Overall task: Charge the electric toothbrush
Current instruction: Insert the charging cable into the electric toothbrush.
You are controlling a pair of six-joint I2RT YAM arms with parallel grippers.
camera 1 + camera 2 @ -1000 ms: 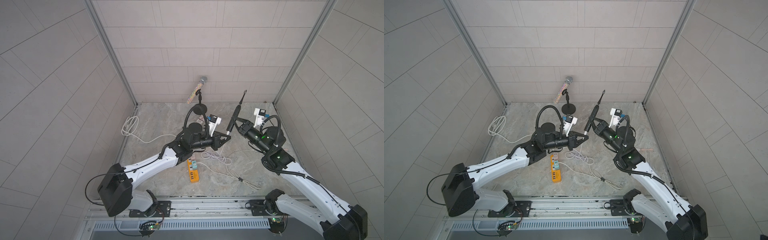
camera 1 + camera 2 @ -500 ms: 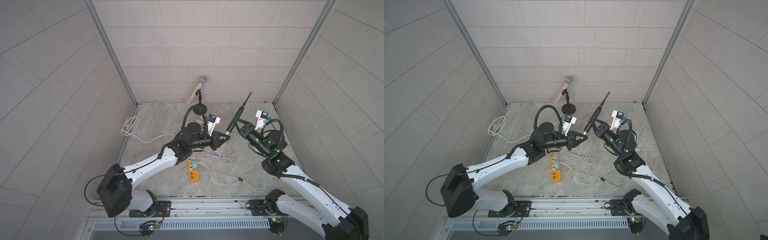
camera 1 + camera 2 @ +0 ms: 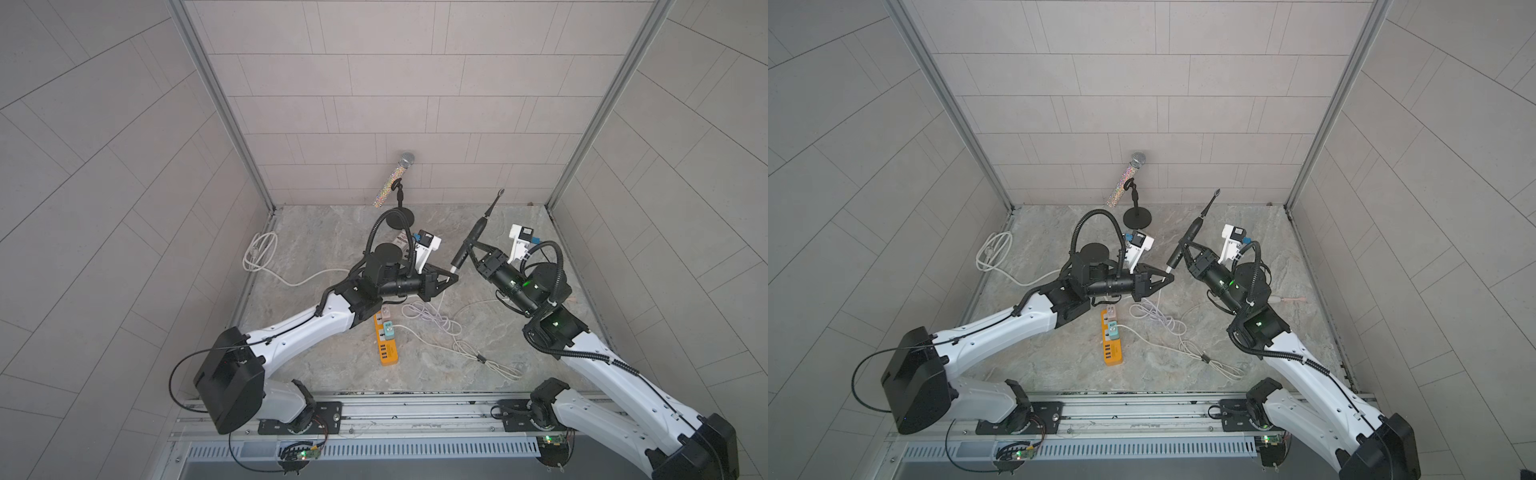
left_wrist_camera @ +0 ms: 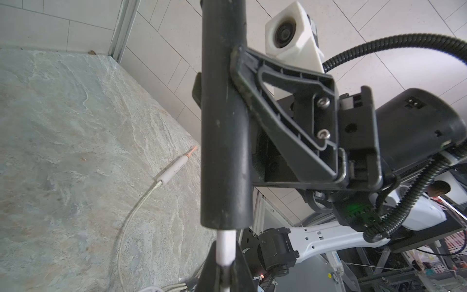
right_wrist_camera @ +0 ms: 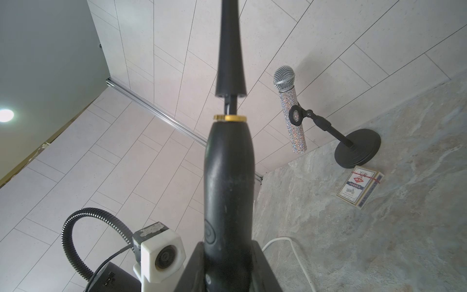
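Obs. You have the electric toothbrush held off the tabletop near its middle. The right gripper is clamped around the lower handle, with the brush head pointing to about 1 o'clock and the base to 7 o'clock. Likely reason for the tilt: it turns the base toward the left gripper, which comes in from 9 o'clock with the white charging plug at its tip. One arm steadies, the other inserts.

Left wrist view: the plug sits between the left fingers, its end touching the toothbrush base. You cannot tell whether it is fully seated, nor whether those jaws pinch the plug or merely flank it.

The cable lies in slack loops toward the orange power strip at 6 o'clock. By my reading, that means no pull on the joint.

View differences:
- **Both top views:** these give the arm layout and the strip, but the plug is a speck.
- **Left wrist view:** this shows the joint close up, plus a second white lead with a pink tip lying at 3 o'clock.
- **Right wrist view:** only here do you see the gold ring under the brush neck. It also shows the card pack in full beside the microphone stand at 12 o'clock.
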